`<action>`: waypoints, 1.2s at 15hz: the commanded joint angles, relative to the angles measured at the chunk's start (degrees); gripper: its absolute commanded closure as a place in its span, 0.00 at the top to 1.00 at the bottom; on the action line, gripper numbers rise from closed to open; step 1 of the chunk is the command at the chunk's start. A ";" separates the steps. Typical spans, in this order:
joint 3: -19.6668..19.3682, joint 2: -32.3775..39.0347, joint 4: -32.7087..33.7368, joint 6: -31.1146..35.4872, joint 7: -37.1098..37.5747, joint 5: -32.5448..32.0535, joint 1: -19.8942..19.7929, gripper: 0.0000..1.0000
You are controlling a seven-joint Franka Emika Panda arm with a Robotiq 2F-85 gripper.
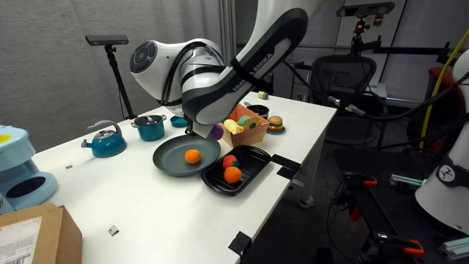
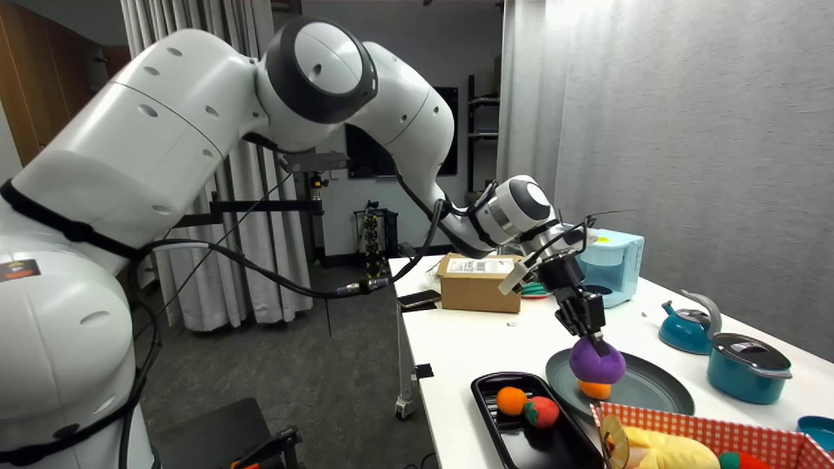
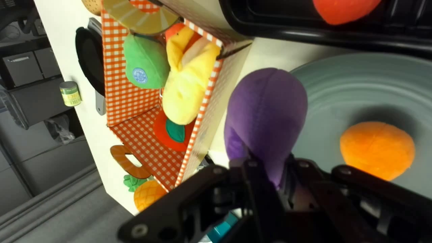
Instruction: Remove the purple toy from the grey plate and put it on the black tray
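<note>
My gripper is shut on the purple toy and holds it up above the grey plate. In the wrist view the toy bulges out past the fingertips, its narrow end pinched between them. In an exterior view the arm hides the gripper and most of the toy. The grey plate bears an orange ball. The black tray, close beside the plate, holds an orange ball and a red toy; it also shows in the wrist view.
A checked box of colourful toys stands beside plate and tray, close to the held toy. A teal pot, a teal kettle and a small teal bowl stand behind the plate. A toy burger stands past the box.
</note>
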 commanded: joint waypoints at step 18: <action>10.62 -19.42 -29.18 -4.56 8.21 -8.38 -7.20 0.04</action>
